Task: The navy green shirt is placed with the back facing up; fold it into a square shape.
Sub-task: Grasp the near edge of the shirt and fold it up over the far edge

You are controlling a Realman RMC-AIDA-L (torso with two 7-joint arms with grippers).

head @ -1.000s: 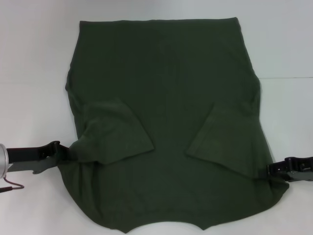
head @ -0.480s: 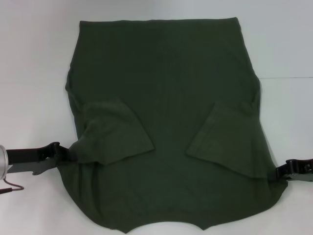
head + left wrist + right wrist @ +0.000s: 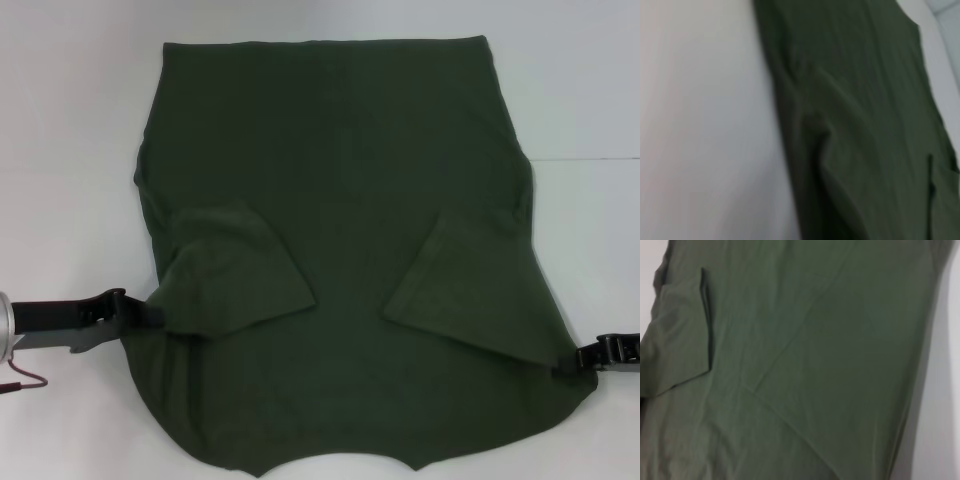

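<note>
Head view: a large dark olive-green short-sleeved shirt lies flat on a plain white table, both sleeves folded inward. The left gripper touches its left edge, the right gripper its right edge; whether either is closed cannot be told.

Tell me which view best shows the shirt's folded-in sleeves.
Head view: the navy green shirt lies whole, both sleeves folded inward. Right wrist shows both sleeves on the shirt; left wrist shows rumpled side fabric and a sleeve edge.
</note>
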